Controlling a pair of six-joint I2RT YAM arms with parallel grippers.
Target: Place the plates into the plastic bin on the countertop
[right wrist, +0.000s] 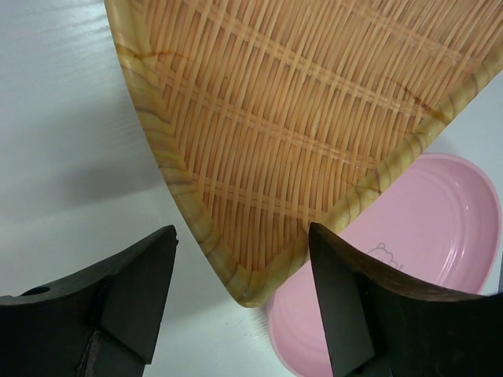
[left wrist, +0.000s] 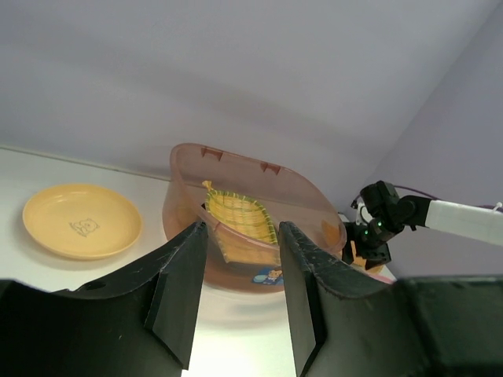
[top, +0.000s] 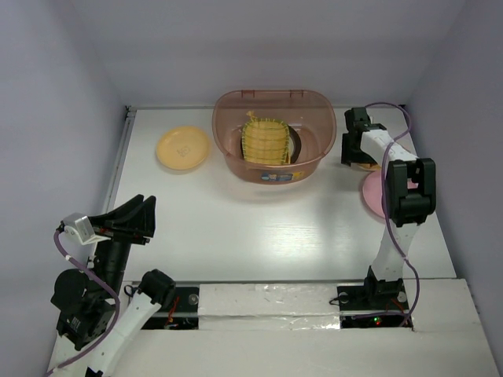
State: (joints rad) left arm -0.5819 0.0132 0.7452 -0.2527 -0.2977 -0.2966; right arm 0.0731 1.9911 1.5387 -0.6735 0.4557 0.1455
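The reddish translucent plastic bin [top: 229, 149] stands at the back middle of the countertop [top: 259, 228]. A yellow ribbed plate [top: 263, 141] leans inside it, with a dark-rimmed dish behind it. A round yellow plate [top: 182, 148] lies left of the bin. My right gripper [right wrist: 244, 259] is open, low over the pointed corner of the orange fan-shaped plate [right wrist: 299, 102], which overlaps the round pink plate [right wrist: 409, 259]. In the top view my right gripper [top: 354, 159] is right of the bin and the pink plate [top: 369, 195] is partly hidden by the arm. My left gripper [top: 145, 216] is open and empty, raised at the near left.
Pale walls close in the left, back and right sides. The left wrist view shows the bin [left wrist: 306, 204], the ribbed plate [left wrist: 240, 212] inside it, the yellow plate [left wrist: 82, 220] and the right gripper [left wrist: 369, 232] beyond the bin. White foam strips line the near edge [top: 267, 302].
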